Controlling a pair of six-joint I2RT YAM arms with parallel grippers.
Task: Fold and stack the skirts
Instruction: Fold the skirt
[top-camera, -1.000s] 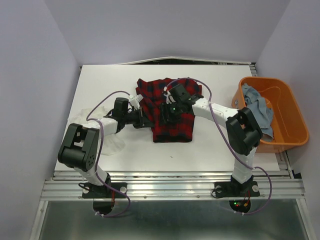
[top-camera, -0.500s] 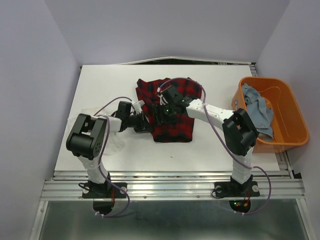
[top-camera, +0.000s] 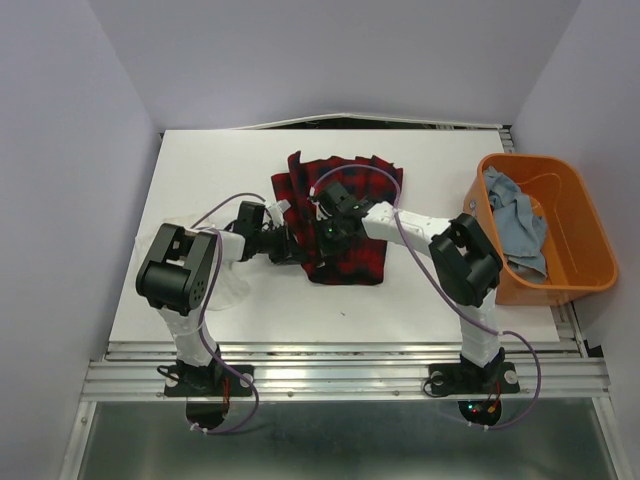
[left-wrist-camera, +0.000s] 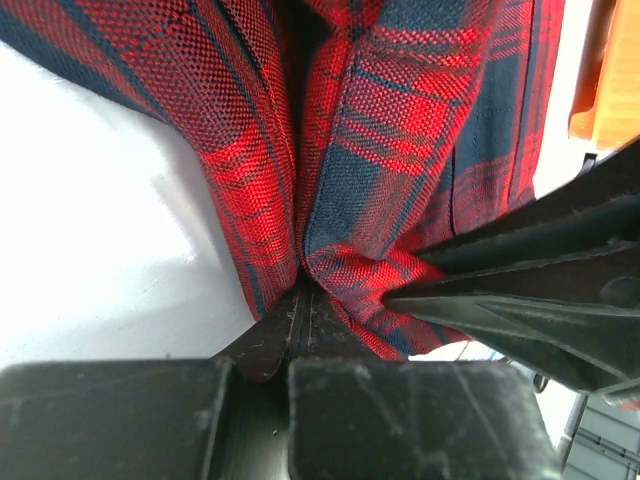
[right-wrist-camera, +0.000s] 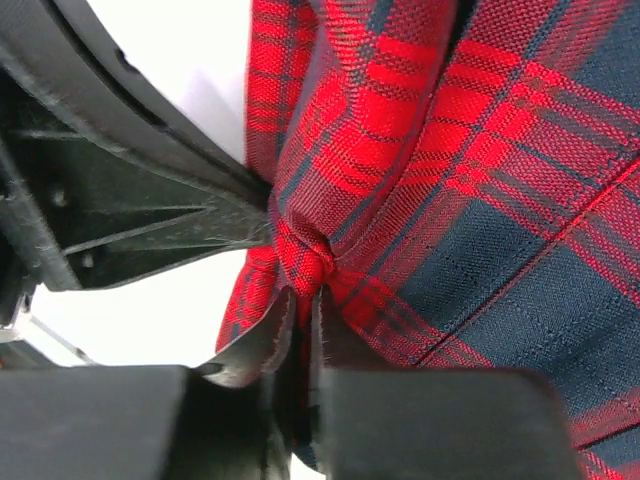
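Observation:
The red-and-black plaid skirt (top-camera: 352, 255) lies partly folded at the table's middle. My left gripper (top-camera: 298, 250) is shut on its left edge; the left wrist view shows the plaid cloth (left-wrist-camera: 400, 120) pinched at the closed tips (left-wrist-camera: 300, 292). Right beside it, my right gripper (top-camera: 320, 238) is shut on a bunched fold of the same plaid cloth (right-wrist-camera: 500, 150), with its tips (right-wrist-camera: 305, 298) nearly together. The thin white skirt (top-camera: 230, 290) lies at the left, partly under my left arm. The light blue denim skirt (top-camera: 515, 215) sits in the orange tub (top-camera: 590, 240).
The orange tub stands at the table's right edge, beside the right arm's elbow. Both grippers work within a hand's width of each other. In the left wrist view the right gripper's dark fingers (left-wrist-camera: 520, 290) crowd in from the right.
My right gripper has come down on the plaid skirt and closed on the cloth. The skirt's far edge has bunched. The left gripper has kept its grip.

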